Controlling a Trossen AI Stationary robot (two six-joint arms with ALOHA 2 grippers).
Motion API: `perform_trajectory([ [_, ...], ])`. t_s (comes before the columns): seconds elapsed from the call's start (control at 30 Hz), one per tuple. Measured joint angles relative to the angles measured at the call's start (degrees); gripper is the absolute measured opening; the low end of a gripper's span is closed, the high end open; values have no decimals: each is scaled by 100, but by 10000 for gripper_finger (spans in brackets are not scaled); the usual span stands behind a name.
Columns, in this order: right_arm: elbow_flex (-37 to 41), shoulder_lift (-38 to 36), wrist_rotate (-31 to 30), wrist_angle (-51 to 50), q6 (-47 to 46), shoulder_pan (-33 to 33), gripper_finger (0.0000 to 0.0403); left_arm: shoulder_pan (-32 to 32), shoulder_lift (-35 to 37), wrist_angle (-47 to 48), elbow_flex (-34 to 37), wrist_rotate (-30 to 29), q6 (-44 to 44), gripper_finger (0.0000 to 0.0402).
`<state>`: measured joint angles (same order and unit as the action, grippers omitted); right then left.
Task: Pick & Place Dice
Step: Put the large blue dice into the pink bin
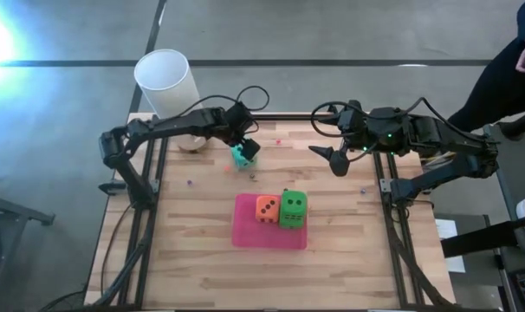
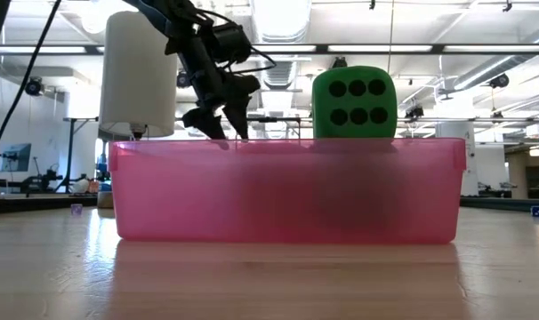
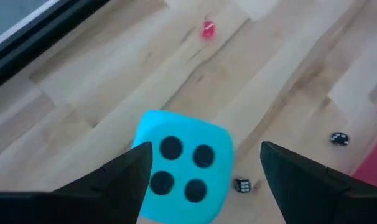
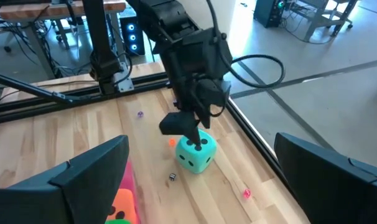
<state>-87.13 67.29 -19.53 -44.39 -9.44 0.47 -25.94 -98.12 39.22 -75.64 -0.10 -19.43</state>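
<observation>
A teal die [image 1: 241, 156] rests on the wooden table, beyond the pink tray [image 1: 245, 236]; it also shows in the right wrist view [image 4: 195, 154]. My left gripper [image 3: 204, 165] is open and points down over it, one finger on each side of the die [image 3: 182, 165]. An orange die [image 1: 266, 209] and a green die [image 1: 293, 209] sit in the pink tray. The green die stands above the tray's rim in the low view [image 2: 354, 102]. A second green die does not show. My right gripper [image 1: 339, 161] is open and empty, in the air at the far right of the table. My left gripper has one finger [image 3: 123, 177] right at the teal die's side edge [image 3: 142, 155]; I cannot tell whether it touches. The other finger [image 3: 294, 171] stands clear of the die. The die sits on the table, its four-pip face up.
A tall white cup [image 1: 167, 82] stands at the table's far left corner. Tiny loose dice lie on the wood near the teal die: a red one [image 3: 207, 29] and two dark ones [image 3: 339, 138], [image 3: 242, 185]. A person [image 1: 514, 69] is beyond the far right.
</observation>
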Motion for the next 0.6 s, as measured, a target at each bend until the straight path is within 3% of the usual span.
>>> perform_trajectory([
  [0.37, 2, 0, 4, -3, -104, 0, 400, -78, -16, 146, 141, 11, 700, 286],
  [0.6, 2, 0, 4, -4, -109, 0, 400, -78, -18, 96, 320, 9, 705, 289],
])
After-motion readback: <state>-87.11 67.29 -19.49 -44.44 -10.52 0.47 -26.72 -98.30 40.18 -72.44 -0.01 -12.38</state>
